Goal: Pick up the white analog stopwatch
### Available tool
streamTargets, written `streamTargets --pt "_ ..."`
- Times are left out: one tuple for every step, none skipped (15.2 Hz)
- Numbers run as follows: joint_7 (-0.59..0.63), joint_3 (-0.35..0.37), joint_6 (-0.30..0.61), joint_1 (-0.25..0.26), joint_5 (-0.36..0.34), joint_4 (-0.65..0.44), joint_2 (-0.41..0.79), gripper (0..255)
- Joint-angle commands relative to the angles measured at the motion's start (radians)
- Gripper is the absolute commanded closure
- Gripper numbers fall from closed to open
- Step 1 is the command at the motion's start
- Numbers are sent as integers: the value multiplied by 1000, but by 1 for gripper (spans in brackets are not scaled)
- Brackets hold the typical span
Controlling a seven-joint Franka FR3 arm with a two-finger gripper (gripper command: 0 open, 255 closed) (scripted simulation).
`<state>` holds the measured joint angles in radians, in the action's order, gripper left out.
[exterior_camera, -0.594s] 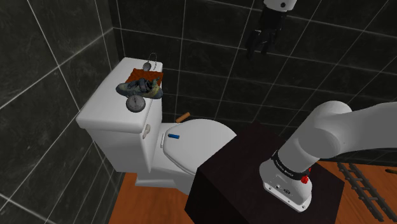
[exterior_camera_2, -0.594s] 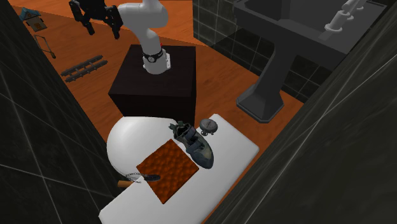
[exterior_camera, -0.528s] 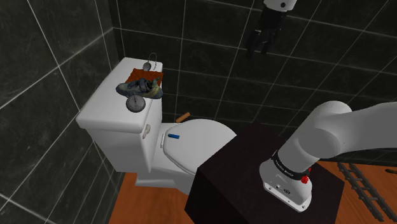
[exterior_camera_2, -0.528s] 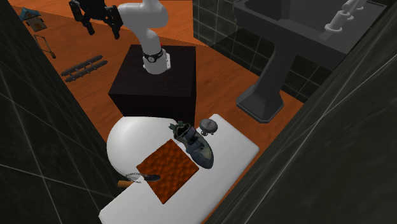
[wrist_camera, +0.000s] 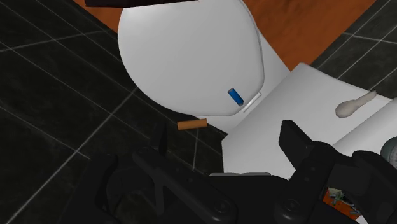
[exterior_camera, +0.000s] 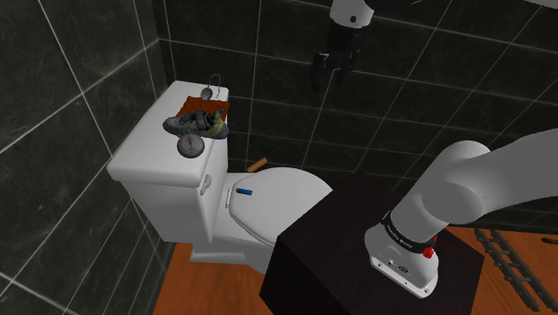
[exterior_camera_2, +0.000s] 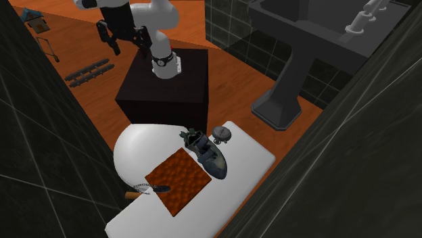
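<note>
Lighting: dim, even. Dark tiles (exterior_camera: 80, 80) carry a faint sheen; toilet (exterior_camera: 161, 159) brightest; shadows soft, faint.
</note>
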<state>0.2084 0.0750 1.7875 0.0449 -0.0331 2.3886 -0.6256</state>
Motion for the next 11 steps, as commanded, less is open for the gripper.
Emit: streamTargets --pt "32 28 39 11 14 -19 62 0" --pt "49 42 54 17 20 -30 91 0" --pt "65 56 69 23 25 -42 121 0" --pt "82 70 84 28 30 -55 152 0" --pt "98 84 98 32 33 -69 183 0" --pt "115 97 112 37 36 -85 214 0" --pt "131 111 125 42 37 -102 246 0" --pt "148 124 137 46 38 -120 279 0" --pt "165 137 149 50 38 -139 312 0" --pt "182 150 159 54 36 -159 345 0" --pt "199 162 169 58 34 -180 379 0"
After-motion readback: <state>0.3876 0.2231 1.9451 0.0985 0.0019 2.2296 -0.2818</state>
